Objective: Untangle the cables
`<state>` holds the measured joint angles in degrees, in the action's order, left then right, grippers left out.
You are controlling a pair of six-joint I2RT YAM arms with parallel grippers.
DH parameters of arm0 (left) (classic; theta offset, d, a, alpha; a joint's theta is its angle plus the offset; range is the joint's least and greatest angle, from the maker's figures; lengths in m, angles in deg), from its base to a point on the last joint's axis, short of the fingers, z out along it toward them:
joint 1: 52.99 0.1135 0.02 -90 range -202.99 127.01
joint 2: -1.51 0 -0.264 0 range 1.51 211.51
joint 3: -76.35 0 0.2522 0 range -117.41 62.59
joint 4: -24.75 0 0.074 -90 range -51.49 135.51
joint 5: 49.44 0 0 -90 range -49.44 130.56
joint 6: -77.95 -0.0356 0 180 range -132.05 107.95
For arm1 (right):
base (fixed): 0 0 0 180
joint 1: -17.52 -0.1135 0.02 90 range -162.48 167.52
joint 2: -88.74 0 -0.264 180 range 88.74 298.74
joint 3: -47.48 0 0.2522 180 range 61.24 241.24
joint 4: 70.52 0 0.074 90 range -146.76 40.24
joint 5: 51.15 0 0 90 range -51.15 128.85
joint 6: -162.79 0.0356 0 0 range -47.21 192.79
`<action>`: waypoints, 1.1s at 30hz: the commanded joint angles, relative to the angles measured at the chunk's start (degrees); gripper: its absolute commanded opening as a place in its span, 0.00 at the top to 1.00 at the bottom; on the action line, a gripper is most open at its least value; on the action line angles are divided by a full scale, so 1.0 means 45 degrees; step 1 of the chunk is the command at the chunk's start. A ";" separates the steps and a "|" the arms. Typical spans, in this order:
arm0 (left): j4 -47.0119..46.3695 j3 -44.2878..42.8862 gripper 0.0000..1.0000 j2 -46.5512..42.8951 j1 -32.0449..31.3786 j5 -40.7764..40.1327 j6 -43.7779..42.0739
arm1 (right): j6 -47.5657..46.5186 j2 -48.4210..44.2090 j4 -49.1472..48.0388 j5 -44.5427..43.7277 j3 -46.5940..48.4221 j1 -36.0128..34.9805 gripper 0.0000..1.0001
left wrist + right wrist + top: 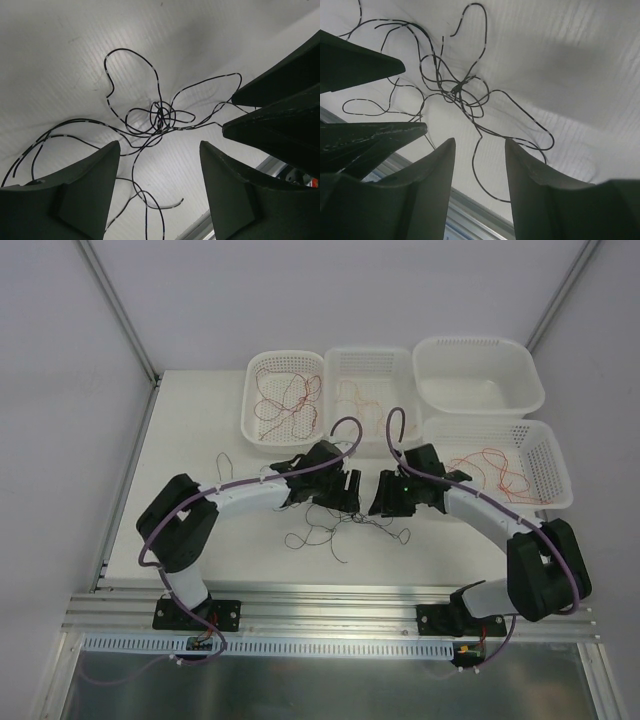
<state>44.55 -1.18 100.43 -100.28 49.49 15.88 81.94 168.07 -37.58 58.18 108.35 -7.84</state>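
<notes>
Thin black cables [340, 527] lie in one tangle on the white table, between and just in front of my two grippers. In the left wrist view the knot [161, 117] sits ahead of the fingertips, with loops spreading out on all sides. My left gripper [160, 145] is open above the table, and a loose strand runs under the gap. The right wrist view shows the same knot [460, 92] ahead of my right gripper [480, 141], also open and holding nothing. From above, the left gripper [348, 496] and right gripper [383, 502] face each other closely over the tangle.
Several white containers stand along the back: a basket [250, 410] with red cables, a basket [408, 400] with pale orange ones, a bare tub [478, 375], and a basket [555, 475] with red and orange cables. A loose black strand [225, 462] lies left. A metal rail [330, 605] borders the near edge.
</notes>
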 commanded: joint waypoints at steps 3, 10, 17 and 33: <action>-0.1304 -0.0048 0.39 0.0557 -0.0273 -0.0226 -0.0130 | 0.1110 0.0203 -0.1761 0.0878 -0.0723 0.0734 0.55; -0.1655 -0.0302 0.50 0.1319 -0.0565 -0.0441 -0.0541 | 0.1327 0.0593 -0.2620 0.1465 -0.1094 0.0832 0.56; -0.1734 -0.0400 0.69 0.1807 -0.0722 -0.0792 -0.0619 | 0.1307 0.0984 -0.2973 0.1719 -0.1309 0.0852 0.58; -0.2300 -0.0029 1.00 0.1965 -0.0722 -0.0636 -0.0268 | 0.1443 0.1921 -0.4202 0.2150 -0.1524 0.0851 0.58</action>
<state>36.49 -1.31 109.28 -102.95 46.58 14.19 87.42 175.96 -52.75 66.16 101.70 -4.06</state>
